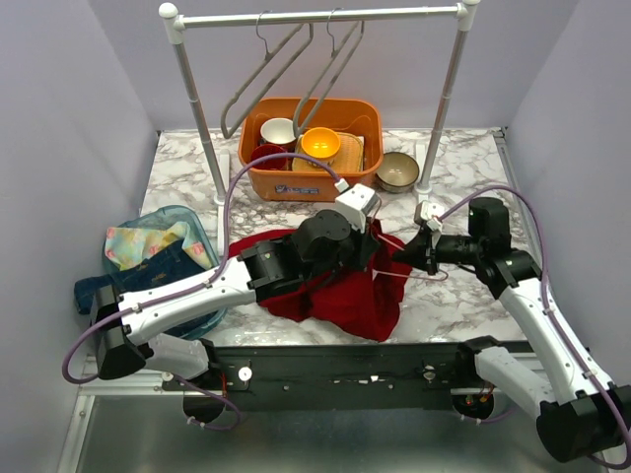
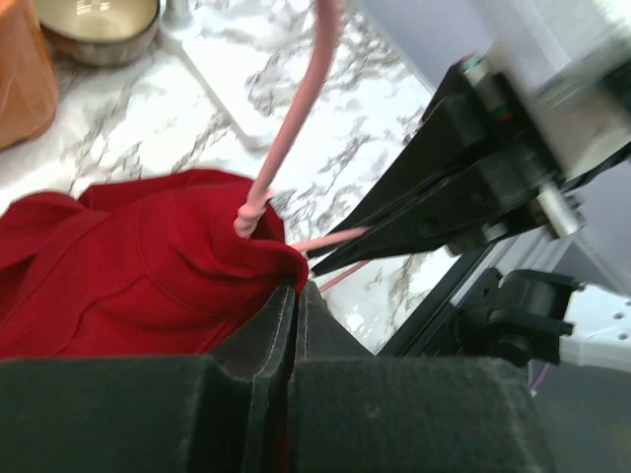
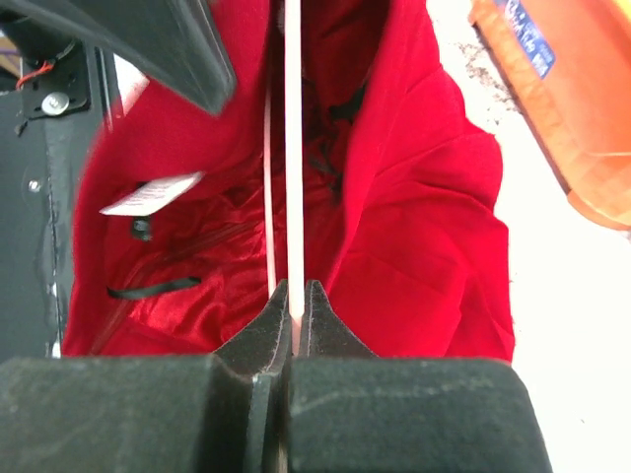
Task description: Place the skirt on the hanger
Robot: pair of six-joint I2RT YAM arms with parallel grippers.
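The red skirt (image 1: 355, 296) lies bunched on the marble table between the two arms. A thin pink hanger (image 3: 292, 148) runs into its opening, past a white label and the shiny lining. My right gripper (image 3: 293, 291) is shut on the hanger's wire at the skirt's right side (image 1: 406, 254). My left gripper (image 2: 298, 288) is shut on a fold of the skirt's edge (image 2: 148, 276), right where the hanger (image 2: 296, 118) enters the cloth. In the top view the left gripper (image 1: 370, 248) sits over the skirt's upper right part, almost tip to tip with the right one.
An orange bin (image 1: 258, 172) with bowls stands behind the skirt, with a metal bowl (image 1: 397, 170) to its right. A clothes rack (image 1: 315, 17) with two grey hangers spans the back. At the left, a clear tub (image 1: 202, 236) holds folded clothes.
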